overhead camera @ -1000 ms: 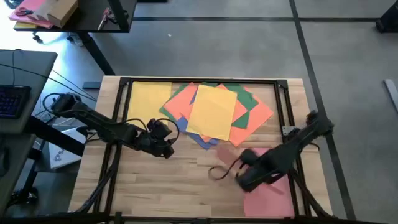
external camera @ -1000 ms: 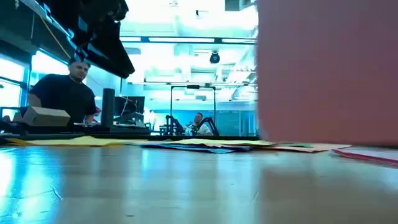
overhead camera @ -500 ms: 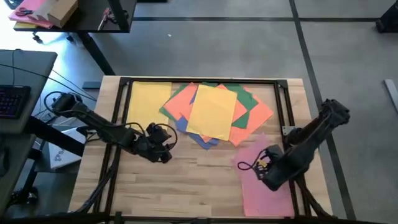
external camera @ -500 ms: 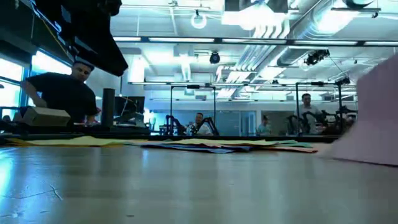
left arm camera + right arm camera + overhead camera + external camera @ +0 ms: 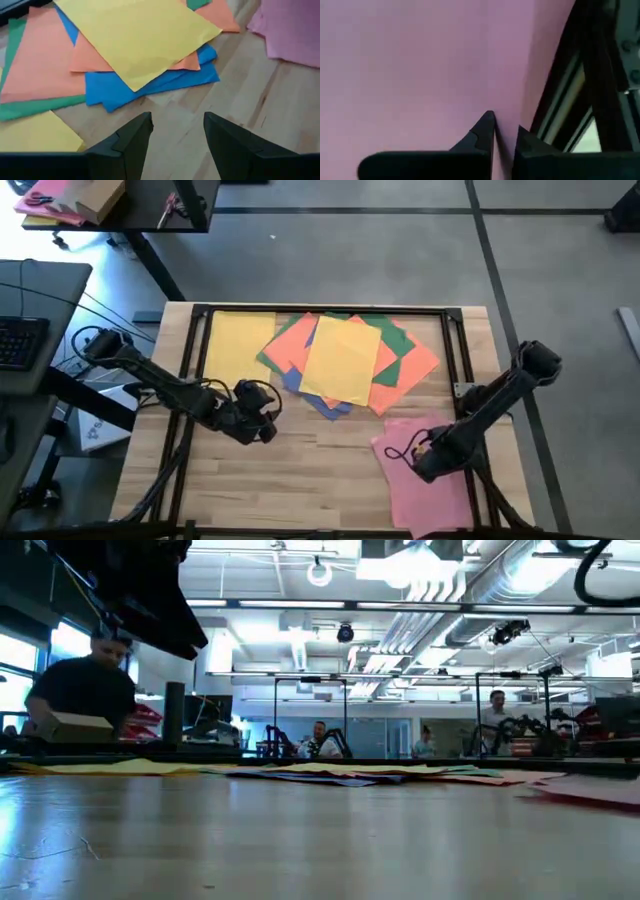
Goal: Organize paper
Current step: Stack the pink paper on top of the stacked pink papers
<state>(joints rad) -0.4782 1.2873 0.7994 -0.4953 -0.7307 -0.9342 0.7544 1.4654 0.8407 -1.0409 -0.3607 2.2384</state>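
The paper lies as a loose overlapping pile [image 5: 345, 360] at the table's far middle: yellow, orange, green and blue sheets, with another yellow sheet [image 5: 238, 340] at their left. A pink sheet [image 5: 430, 480] lies flat at the near right, also seen in the low view [image 5: 590, 790]. My right gripper [image 5: 422, 456] hovers well above it, slightly open. My left gripper [image 5: 262, 420] [image 5: 177, 125] hovers open over bare wood, just near of the blue sheets [image 5: 150, 85], with nothing between its fingers. My right gripper is over the pink sheet, its two fingers close together. In the right wrist view the sheet [image 5: 506, 134] shows through the narrow gap between them. The sheet lies flat on the table below the fingers. How many layers, if any, are held cannot be told.
Black frame rails [image 5: 468, 370] run along the table's sides and far edge. Bare wood [image 5: 300, 480] spans the near middle. Beyond the table a person [image 5: 85, 690] stands by a cardboard box [image 5: 72, 726].
My right gripper has gone toward the table's right edge with the pink sheet. The sheet stood raised a second ago, filling the right of the low view; now it lies flat at the near right.
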